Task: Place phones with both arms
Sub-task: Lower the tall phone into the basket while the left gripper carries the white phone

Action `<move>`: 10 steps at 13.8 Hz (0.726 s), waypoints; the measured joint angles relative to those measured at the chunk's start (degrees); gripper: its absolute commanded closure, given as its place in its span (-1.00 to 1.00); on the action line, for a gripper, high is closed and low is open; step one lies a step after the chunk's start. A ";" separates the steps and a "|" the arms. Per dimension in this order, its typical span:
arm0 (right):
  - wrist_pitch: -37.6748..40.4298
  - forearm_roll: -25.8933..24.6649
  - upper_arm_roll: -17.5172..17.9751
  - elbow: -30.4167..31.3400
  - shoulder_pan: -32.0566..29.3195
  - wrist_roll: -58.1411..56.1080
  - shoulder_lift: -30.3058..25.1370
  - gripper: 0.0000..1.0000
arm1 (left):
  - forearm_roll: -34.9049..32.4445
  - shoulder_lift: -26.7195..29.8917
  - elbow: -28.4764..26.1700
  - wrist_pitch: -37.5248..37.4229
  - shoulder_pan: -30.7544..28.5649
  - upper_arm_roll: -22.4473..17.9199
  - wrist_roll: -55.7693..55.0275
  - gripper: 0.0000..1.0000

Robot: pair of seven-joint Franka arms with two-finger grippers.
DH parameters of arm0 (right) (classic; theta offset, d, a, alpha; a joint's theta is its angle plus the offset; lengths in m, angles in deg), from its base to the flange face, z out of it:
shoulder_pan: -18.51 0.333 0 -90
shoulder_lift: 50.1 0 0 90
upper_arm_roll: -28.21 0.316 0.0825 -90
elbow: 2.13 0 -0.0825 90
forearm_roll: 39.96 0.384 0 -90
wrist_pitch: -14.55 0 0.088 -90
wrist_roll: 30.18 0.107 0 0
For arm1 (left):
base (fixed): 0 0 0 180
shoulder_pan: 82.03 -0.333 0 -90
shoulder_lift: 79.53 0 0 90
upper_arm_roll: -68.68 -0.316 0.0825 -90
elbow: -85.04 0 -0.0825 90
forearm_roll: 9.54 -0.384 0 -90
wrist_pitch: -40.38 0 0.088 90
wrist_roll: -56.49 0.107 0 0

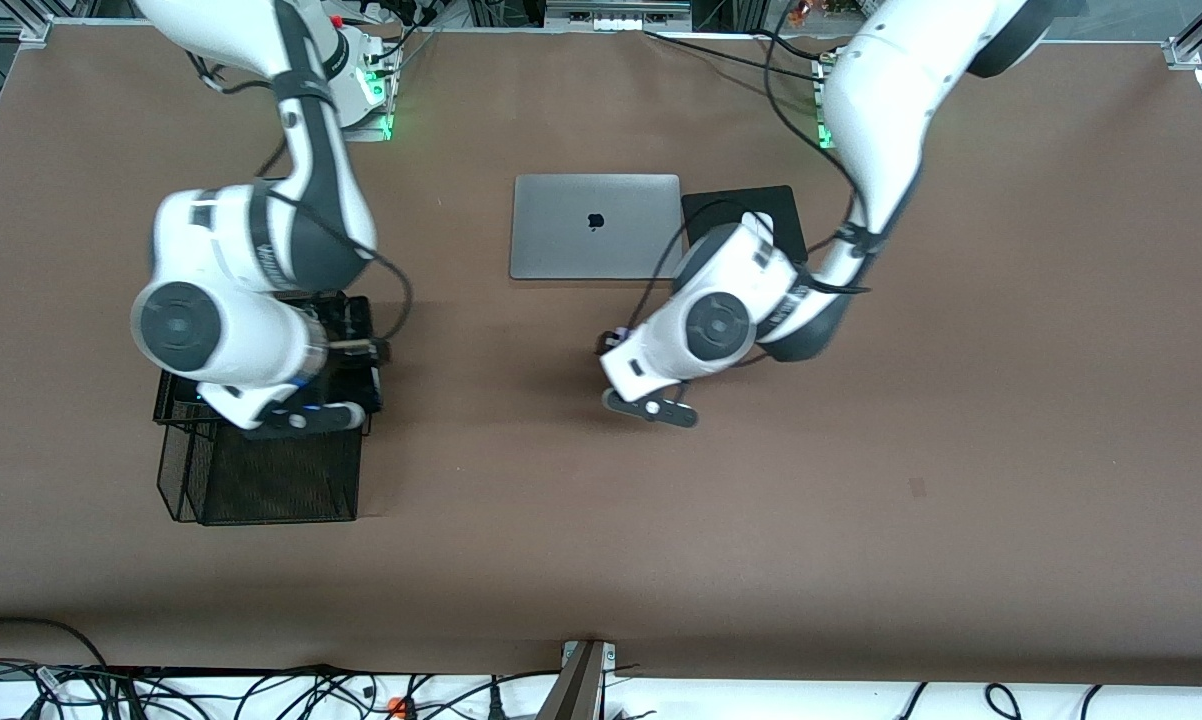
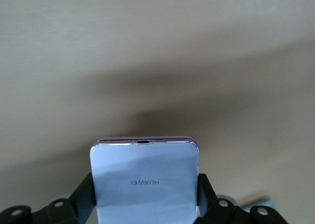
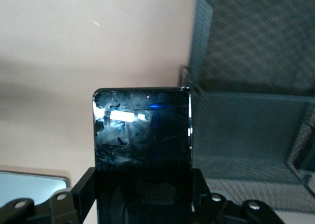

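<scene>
The left gripper (image 2: pixel 145 204) is held clamped on a pale phone (image 2: pixel 145 177); the right gripper (image 3: pixel 142 202) is clamped on a black phone (image 3: pixel 142 135).

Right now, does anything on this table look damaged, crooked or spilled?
Nothing stands out. The left pincer holds a pale phone over bare table; the right pincer holds a black phone, its glass smudged, by the mesh basket. The laptop lies flat and closed.

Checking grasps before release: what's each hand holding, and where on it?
Left hand: pale lavender-white phone, pinched across its side edges. Right hand: glossy black phone, likewise by its side edges.
</scene>
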 measured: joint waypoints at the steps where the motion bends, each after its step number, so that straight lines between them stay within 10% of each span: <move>1: -0.04 -0.01 -0.96 2.43 -0.02 -0.49 -1.42 1.00 | -0.89 -1.04 -0.07 3.05 1.54 -0.42 -2.53 0.60; 9: -5.63 -1.97 -2.70 12.79 0.15 -1.20 -5.01 1.00 | -2.09 -4.89 -3.06 9.49 6.12 -1.19 -10.99 0.50; 10: -6.13 -2.32 -2.83 13.27 0.15 -1.20 -5.01 1.00 | -2.09 -5.38 -3.18 10.59 6.18 -1.21 -11.00 0.25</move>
